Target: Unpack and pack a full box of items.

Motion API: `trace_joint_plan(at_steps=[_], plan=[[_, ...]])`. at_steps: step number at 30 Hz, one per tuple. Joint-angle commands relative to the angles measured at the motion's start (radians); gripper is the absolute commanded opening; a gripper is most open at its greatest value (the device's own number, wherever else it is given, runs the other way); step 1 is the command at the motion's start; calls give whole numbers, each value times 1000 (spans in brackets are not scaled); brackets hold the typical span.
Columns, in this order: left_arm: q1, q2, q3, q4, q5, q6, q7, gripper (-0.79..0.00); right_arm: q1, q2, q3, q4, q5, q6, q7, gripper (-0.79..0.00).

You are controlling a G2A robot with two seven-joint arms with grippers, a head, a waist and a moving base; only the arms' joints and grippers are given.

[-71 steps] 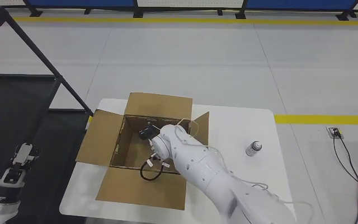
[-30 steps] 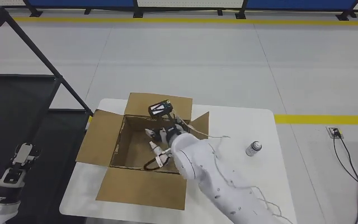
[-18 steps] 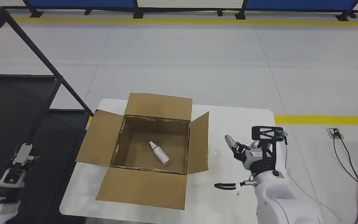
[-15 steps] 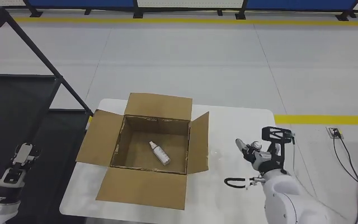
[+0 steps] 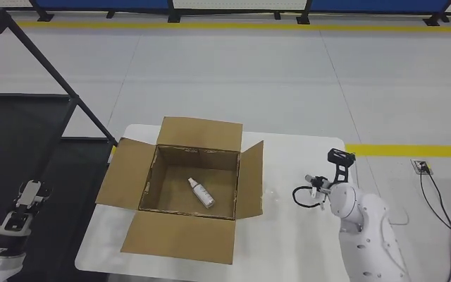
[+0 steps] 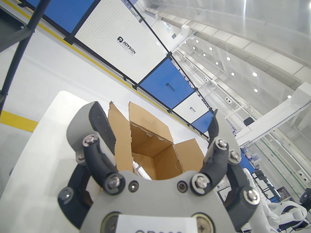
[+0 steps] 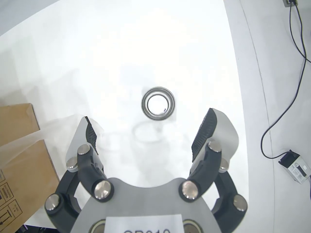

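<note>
An open cardboard box [image 5: 201, 132] stands on the left half of the white table [image 5: 282, 240], flaps spread out. A small white bottle [image 5: 201, 192] lies on its floor. A silver can [image 7: 158, 104] stands upright on the table right of the box, seen from straight above. My right gripper [image 7: 148, 132] hovers open over it, with the can just beyond its fingertips and nothing between them; in the top view it is [image 5: 315, 185]. My left gripper [image 6: 155, 117] is open and empty, off the table's left side, facing the box [image 6: 150, 146].
The box's right flap [image 5: 251, 180] stands up between the box and the can. A box corner [image 7: 19, 151] is near my right gripper. The table's right edge lies close beyond the can. On the floor are a cable [image 7: 295, 56] and yellow tape [image 5: 398, 149].
My right arm has come up out of the box and swung right across the table to above the can. The white bottle in the box is now uncovered. The left arm has not moved.
</note>
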Motion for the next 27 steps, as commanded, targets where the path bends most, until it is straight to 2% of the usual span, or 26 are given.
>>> trace_joint_plan(at_steps=[1, 3, 4, 5, 6, 7, 8, 10, 16, 19, 23, 27], plan=[[0, 0, 0, 0, 0, 0, 0, 0, 34, 1, 0, 63, 7, -2, -1, 0], [0, 0, 0, 0, 0, 0, 0, 0, 58, 2, 0, 104, 8, 1, 0, -228], [0, 0, 0, 0, 0, 0, 0, 0, 67, 2, 1, 121, 12, 3, 2, -286], [0, 0, 0, 0, 0, 0, 0, 0, 75, 3, 2, 133, 13, 4, 3, -286], [0, 0, 0, 0, 0, 0, 0, 0, 80, 3, 1, 142, 18, 1, 6, -459], [0, 0, 0, 0, 0, 0, 0, 0, 84, 3, 2, 151, 21, 1, 9, -539], [0, 0, 0, 0, 0, 0, 0, 0, 88, 4, 1, 157, 18, 2, 13, -690], [0, 0, 0, 0, 0, 0, 0, 0, 94, 5, -1, 166, 18, 4, 23, -785], [0, 0, 0, 0, 0, 0, 0, 0, 99, 8, -7, 170, 5, 23, 37, -785], [0, 0, 0, 0, 0, 0, 0, 0, 84, 7, -13, 117, 2, 39, 19, -785], [0, 0, 0, 0, 0, 0, 0, 0, 28, 3, -42, -83, -1, 67, -32, -785], [0, 0, 0, 0, 0, 0, 0, 0, -22, -3, -133, -331, -57, 67, -39, -785]])
